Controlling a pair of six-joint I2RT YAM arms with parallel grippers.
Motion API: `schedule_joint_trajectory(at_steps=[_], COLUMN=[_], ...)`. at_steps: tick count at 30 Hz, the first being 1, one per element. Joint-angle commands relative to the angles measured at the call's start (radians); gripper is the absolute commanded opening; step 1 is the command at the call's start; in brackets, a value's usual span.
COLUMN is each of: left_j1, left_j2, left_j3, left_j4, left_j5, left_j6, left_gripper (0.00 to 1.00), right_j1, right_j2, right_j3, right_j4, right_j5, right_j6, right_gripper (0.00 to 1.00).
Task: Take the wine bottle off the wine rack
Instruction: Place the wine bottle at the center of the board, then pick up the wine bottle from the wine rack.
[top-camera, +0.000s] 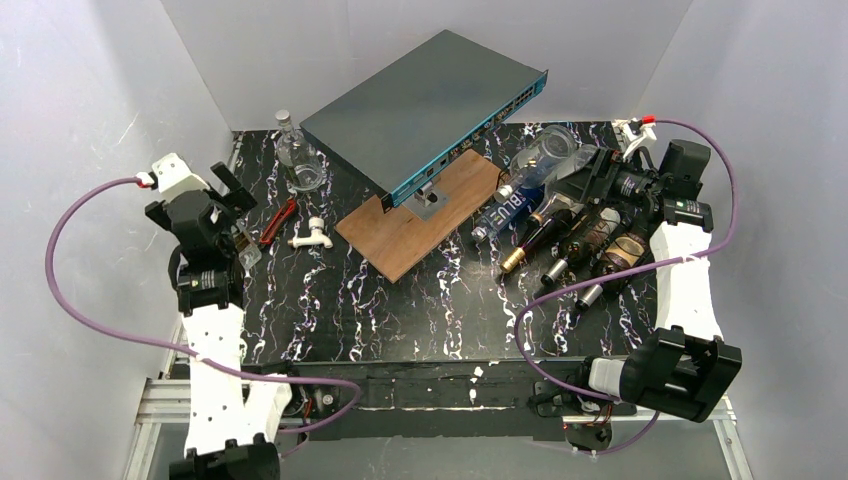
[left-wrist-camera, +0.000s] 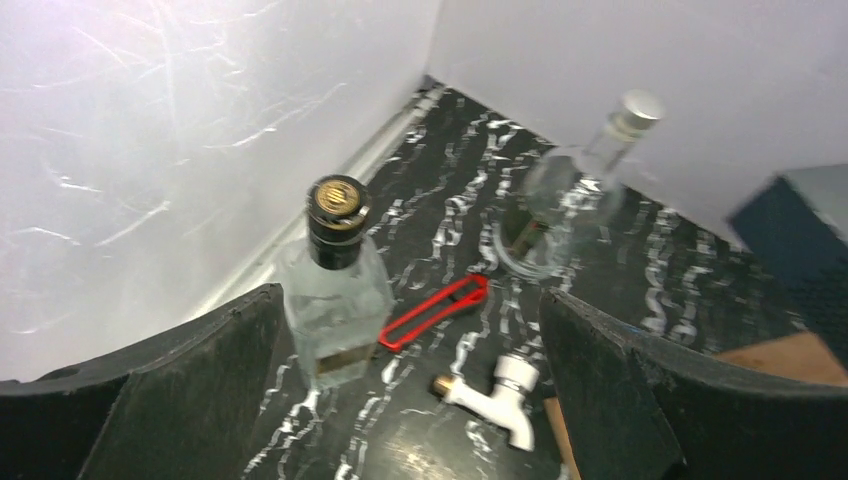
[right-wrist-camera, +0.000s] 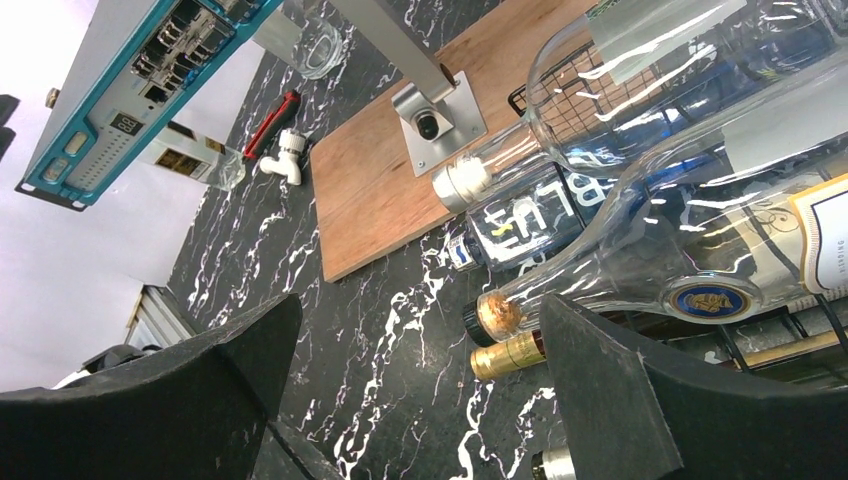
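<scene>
The wine rack (right-wrist-camera: 521, 99), a low frame of thin black wire, sits on the right side of the black marbled table (top-camera: 400, 310). Bottles lie on it on their sides, necks pointing toward the table's middle. Uppermost are a clear bottle with a white cap (right-wrist-camera: 600, 130) and, just beside it, a clear corked bottle (right-wrist-camera: 640, 250). Between and beneath them shows a dark blue bottle with white lettering (right-wrist-camera: 525, 220), and lower down a gold-foiled neck (right-wrist-camera: 510, 355) pokes out. In the top view more dark bottles (top-camera: 600, 245) lie side by side at the rack's near end. The right gripper (right-wrist-camera: 415, 305) hovers at the rack's far right side, its jaws spread wide with nothing between them and the bottles just ahead of them. Left of the rack, a brown wooden board (top-camera: 400, 240) carries a metal post with a grey network switch (top-camera: 420, 100) tilted on it. Further left on the table lie a white plastic tap (left-wrist-camera: 500, 390) and a red-handled tool (left-wrist-camera: 435, 312), and beyond them stands a round clear bottle with a silver cap (left-wrist-camera: 590, 170). At the far left is the left gripper (left-wrist-camera: 410, 295), its jaws wide apart and clamping nothing. A small square bottle with a dark cap (left-wrist-camera: 335, 300) stands upright on the table below the raised fingers.
</scene>
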Motion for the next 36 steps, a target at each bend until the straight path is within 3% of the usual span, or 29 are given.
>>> schedule_joint_trajectory(at_steps=[1, 9, 22, 29, 36], left_j1=[0.0, -0.049, -0.194, -0.254, -0.278], left_j2=[-0.061, -0.142, -0.29, -0.348, -0.386], left_j3=[-0.019, -0.045, -0.154, -0.277, -0.376], left_j4=[-0.092, -0.128, -0.164, -0.041, 0.063], left_j5=[0.181, 0.342, 0.446, 0.574, 0.711], left_j6=[-0.116, -0.217, -0.313, -0.384, -0.411], left_gripper=[0.98, 0.98, 0.98, 0.98, 0.98], right_j1=[-0.005, -0.006, -0.014, -0.028, -0.088], right_j2=[-0.026, -0.031, -0.025, 0.021, 0.101], right_j3=[0.009, 0.051, 0.144, 0.211, 0.22], right_j4=[0.007, -0.088, -0.262, -0.304, -0.272], right_j5=[-0.017, 0.015, 0.109, 0.209, 0.182], right_j6=[-0.043, -0.132, -0.253, -0.228, -0.105], right_gripper=[0.98, 0.98, 0.98, 0.98, 0.98])
